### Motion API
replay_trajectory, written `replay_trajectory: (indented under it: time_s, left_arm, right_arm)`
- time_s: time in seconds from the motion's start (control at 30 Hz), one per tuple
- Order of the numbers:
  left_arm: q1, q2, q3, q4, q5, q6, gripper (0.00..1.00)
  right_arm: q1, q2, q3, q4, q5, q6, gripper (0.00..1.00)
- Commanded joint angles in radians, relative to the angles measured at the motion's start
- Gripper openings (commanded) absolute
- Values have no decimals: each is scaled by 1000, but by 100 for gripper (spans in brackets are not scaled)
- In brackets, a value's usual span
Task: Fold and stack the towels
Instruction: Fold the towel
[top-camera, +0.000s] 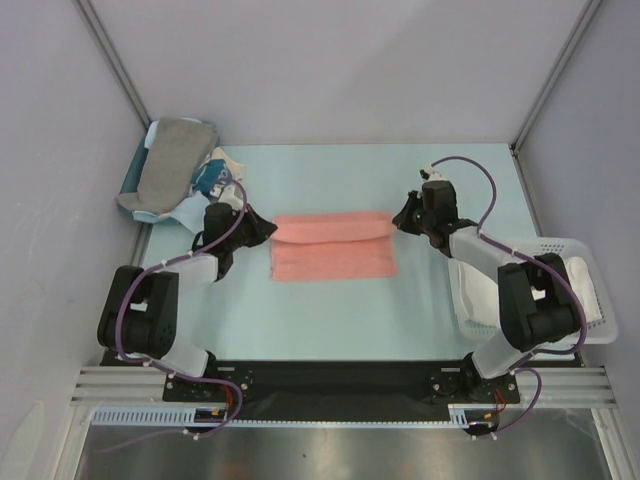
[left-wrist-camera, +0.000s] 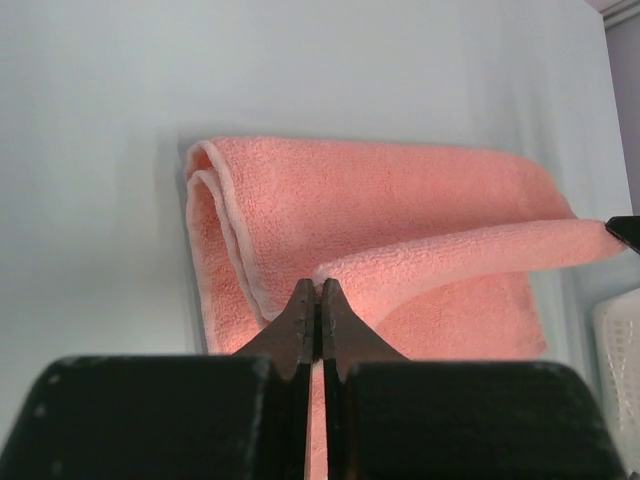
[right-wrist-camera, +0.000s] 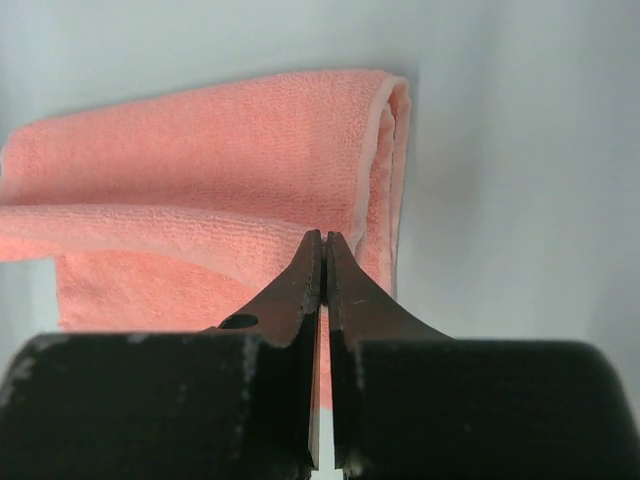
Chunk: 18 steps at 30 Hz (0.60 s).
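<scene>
mid-table, salmon-pink towel (top-camera: 332, 248) lies half folded.

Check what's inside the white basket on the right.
A white towel shows in the basket. The right arm covers the middle, so anything else inside cannot be seen.

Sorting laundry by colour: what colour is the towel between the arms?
The towel is salmon pink; left wrist view.

place: robotics lab test cell | evidence: plain white enclosure walls (top-camera: 330, 70); aluminium mounting rail (top-camera: 110, 383)
</scene>
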Motion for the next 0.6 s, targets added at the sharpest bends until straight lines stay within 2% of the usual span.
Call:
replay_trajectory:
  time_s: [0.0,0.57]
  left_arm:
    - [-5,-51,-28,16,-7,12,0]
    - [-7,-115,-102,15,-21,18,1]
  right_arm:
    - [9,-61,-17,2,31,6,0]
    - [10,-141,-108,0,43,3,0]
